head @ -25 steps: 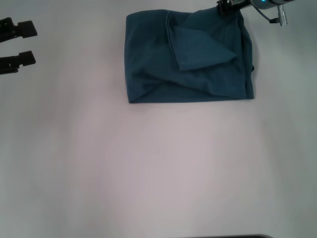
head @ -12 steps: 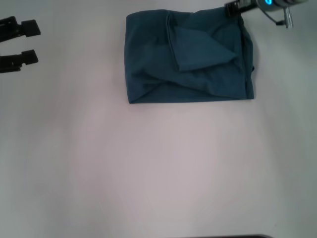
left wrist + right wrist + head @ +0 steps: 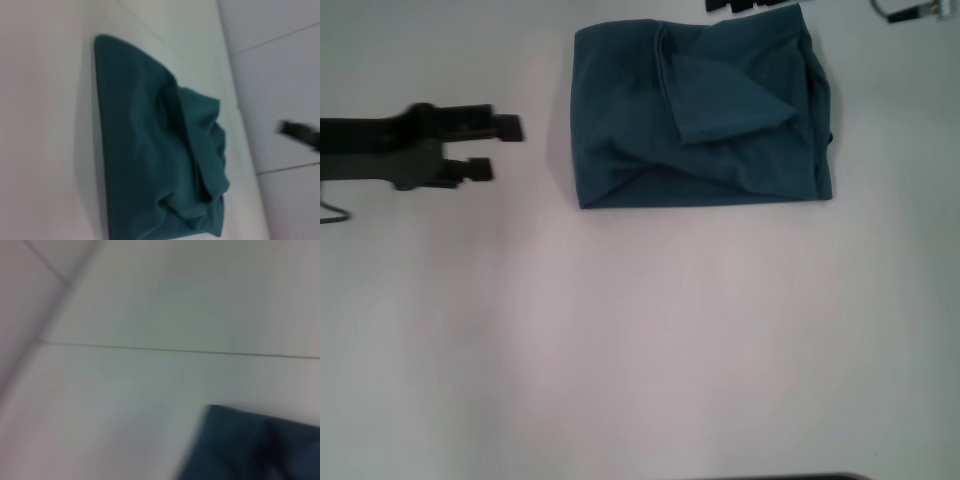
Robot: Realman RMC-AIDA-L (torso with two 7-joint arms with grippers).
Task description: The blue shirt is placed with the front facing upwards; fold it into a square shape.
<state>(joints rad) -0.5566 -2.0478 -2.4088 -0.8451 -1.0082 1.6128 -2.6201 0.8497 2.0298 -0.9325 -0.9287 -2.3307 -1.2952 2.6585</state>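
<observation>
Left gripper [image 3: 508,148] reaches in from the left side of the head view, fingers spread apart with nothing between them, hovering over the white table [image 3: 640,340] just short of the cloth's left edge. Right gripper [image 3: 752,6] barely shows at the far edge, just above the cloth's far right part; only dark finger tips visible, cannot tell if spread or pressed together. Blue shirt [image 3: 705,115] lies folded into a rough rectangle on the far middle of the table, with a loose triangular flap across its top and wrinkles near its right edge. Left wrist view shows the same bundle [image 3: 160,165] flat on the table. Right wrist view catches only a corner of it [image 3: 250,450]. No containers seen.
</observation>
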